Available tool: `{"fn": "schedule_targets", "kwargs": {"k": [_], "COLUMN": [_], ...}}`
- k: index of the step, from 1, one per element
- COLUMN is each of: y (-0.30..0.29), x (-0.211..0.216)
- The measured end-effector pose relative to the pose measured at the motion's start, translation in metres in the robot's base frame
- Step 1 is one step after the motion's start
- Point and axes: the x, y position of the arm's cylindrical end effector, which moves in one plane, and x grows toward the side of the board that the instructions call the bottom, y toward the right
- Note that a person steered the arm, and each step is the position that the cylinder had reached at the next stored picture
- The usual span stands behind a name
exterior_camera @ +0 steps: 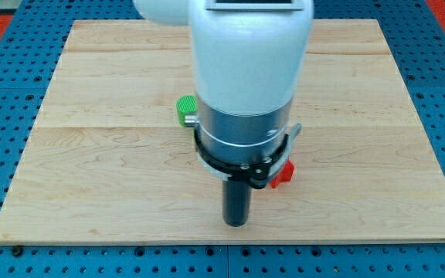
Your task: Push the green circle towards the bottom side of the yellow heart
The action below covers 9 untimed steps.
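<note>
A green block (185, 110) shows at the left edge of my arm's white body, near the board's middle; most of it is hidden, so I cannot make out its shape. A red block (283, 172) peeks out on the right of the arm's collar, lower down. The yellow heart is not in view; the arm may hide it. My tip (236, 222) rests on the wooden board (91, 154) near the bottom edge, below and to the right of the green block and below-left of the red block, touching neither.
The arm's white body and grey collar (246, 93) cover the board's centre and top middle. A blue pegboard (6, 93) surrounds the wooden board on all sides.
</note>
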Motion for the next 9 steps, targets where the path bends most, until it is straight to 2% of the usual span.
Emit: {"fn": "schedule_targets", "kwargs": {"k": [1, 2, 4, 5, 9], "y": [-0.023, -0.042, -0.073, -0.078, -0.078], "x": [-0.017, -0.058, -0.069, -0.106, -0.152]}}
